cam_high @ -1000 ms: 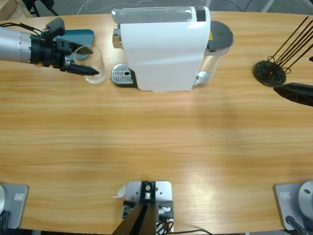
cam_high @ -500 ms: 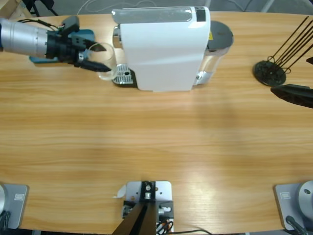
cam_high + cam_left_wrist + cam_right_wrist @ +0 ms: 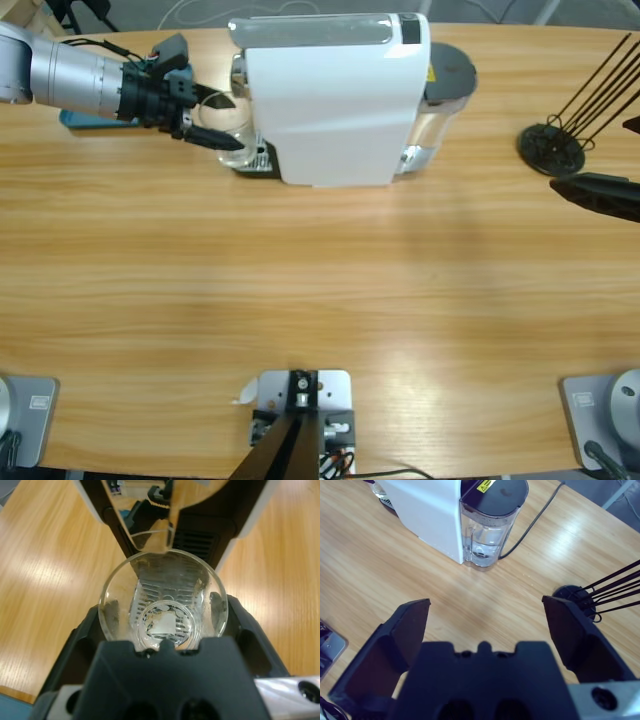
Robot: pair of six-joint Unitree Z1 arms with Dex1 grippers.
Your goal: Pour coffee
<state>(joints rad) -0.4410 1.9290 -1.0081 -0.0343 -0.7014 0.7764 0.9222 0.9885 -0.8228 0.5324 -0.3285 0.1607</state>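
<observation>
The left gripper [image 3: 215,120] clasps a clear glass [image 3: 163,600] at the coffee machine [image 3: 335,95], holding it over the machine's metal drip tray [image 3: 258,158] under the front overhang; through the glass bottom the tray's grille shows, and no coffee can be made out in it. Behind the left arm, away from the machine, lies a blue object [image 3: 80,120] on the wooden table [image 3: 320,290]. The right gripper [image 3: 485,625] hangs with jaws spread wide and bare, off the machine's water tank [image 3: 487,527] end, near a black wire stand [image 3: 552,145]
</observation>
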